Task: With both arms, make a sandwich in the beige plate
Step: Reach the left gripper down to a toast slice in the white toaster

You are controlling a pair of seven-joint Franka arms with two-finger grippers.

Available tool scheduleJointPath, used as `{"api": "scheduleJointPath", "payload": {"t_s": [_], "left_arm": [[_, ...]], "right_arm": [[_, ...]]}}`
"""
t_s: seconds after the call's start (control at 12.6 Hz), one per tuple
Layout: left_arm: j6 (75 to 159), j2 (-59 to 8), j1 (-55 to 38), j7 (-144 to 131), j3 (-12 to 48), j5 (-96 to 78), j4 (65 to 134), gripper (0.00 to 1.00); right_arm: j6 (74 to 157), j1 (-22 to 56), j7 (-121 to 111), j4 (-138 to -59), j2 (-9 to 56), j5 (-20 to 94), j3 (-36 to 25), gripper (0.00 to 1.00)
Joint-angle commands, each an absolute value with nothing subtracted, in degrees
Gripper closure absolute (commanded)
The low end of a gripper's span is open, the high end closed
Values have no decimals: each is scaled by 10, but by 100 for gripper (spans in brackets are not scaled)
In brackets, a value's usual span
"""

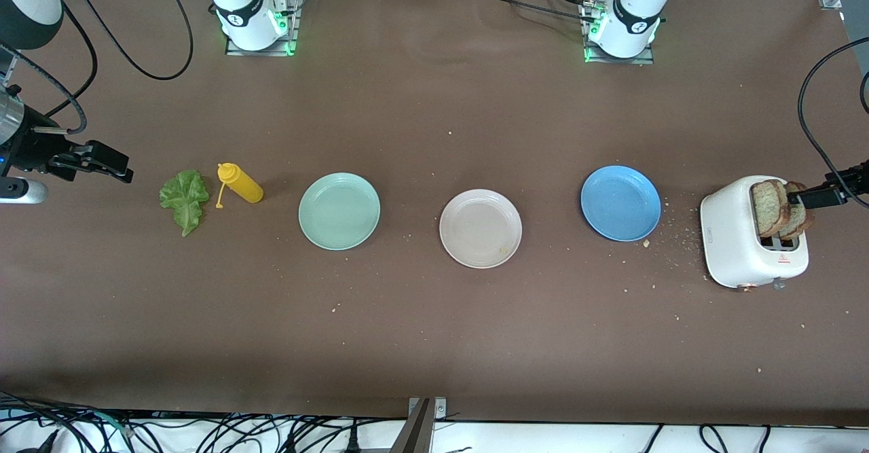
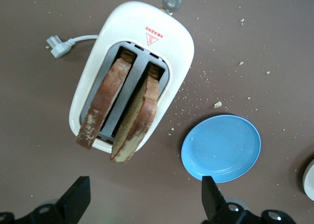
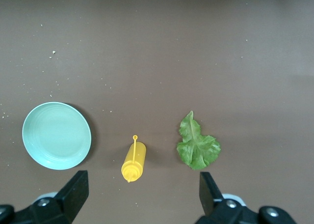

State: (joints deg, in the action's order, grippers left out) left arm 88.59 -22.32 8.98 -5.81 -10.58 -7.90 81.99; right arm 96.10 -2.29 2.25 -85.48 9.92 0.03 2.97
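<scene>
left gripper (image 2: 142, 202) jaws wide, empty, over toaster (image 1: 736, 242) | right gripper (image 3: 142, 199) jaws wide, empty

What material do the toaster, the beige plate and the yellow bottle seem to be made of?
Toaster: likely glossy white plastic, given its smooth rounded shell; painted metal is possible.
Beige plate: matte plastic or melamine, judging by its flat even colour and soft sheen; glazed ceramic cannot be excluded.
Yellow bottle: soft squeeze plastic, with a tethered cap.

A robot lab: bolted arm bases (image 1: 254, 28), trailing cables (image 1: 204, 432).
</scene>
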Motion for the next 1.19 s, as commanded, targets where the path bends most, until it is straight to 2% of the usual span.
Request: {"api": "scheduleJointPath", "payload": {"t_s": [0.0, 0.32, 0.64, 0.96, 1.11], "left_arm": [[910, -244, 85, -35, -96, -53, 811, 0], [934, -240, 87, 18, -91, -47, 833, 0], [1012, -212, 88, 18, -68, -8, 916, 0], [1032, -217, 88, 17, -67, -8, 926, 0], [1038, -223, 88, 17, -68, -7, 930, 3]], "right_arm": [[959, -25, 25, -858, 95, 11, 31, 0], [962, -25, 25, -858, 96, 11, 31, 0], [962, -25, 25, -858, 97, 11, 31, 0], [964, -25, 25, -858, 99, 11, 31, 0], [964, -25, 25, -858, 99, 11, 31, 0]]}}
